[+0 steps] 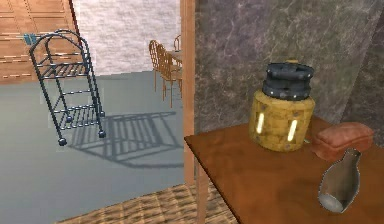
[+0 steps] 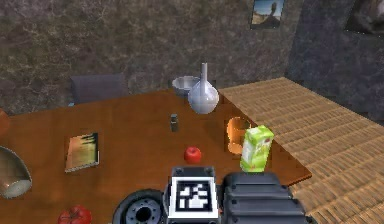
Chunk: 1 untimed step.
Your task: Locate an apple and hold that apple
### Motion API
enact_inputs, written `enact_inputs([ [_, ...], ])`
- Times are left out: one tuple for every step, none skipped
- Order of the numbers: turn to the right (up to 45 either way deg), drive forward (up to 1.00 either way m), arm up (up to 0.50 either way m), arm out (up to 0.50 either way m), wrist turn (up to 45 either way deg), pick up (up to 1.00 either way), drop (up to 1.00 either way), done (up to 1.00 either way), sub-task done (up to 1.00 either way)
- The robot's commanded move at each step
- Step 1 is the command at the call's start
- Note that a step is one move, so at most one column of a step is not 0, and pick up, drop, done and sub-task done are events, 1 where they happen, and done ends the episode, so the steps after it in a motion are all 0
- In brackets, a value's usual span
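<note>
Jaws lie at the bottom edge by the white marker [image 2: 192,197]; whether they hold anything cannot be told. Red apple [image 2: 191,154] sits on the surface [image 2: 120,120] at lower centre, just above the marker, left of a green carton [image 2: 257,148].

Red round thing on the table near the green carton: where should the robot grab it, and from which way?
Probably around its widest middle, coming down from above. The red round thing is small and low with a dark spot on top, so its sides give the best hold. Bare table lies around it; the green carton stands apart on the arm side view's right.
</note>
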Motion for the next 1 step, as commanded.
enact_inputs([
  [0.0, 0.00, 0.00, 0.30, 0.0, 0.00, 0.00, 0.00, 0.00],
])
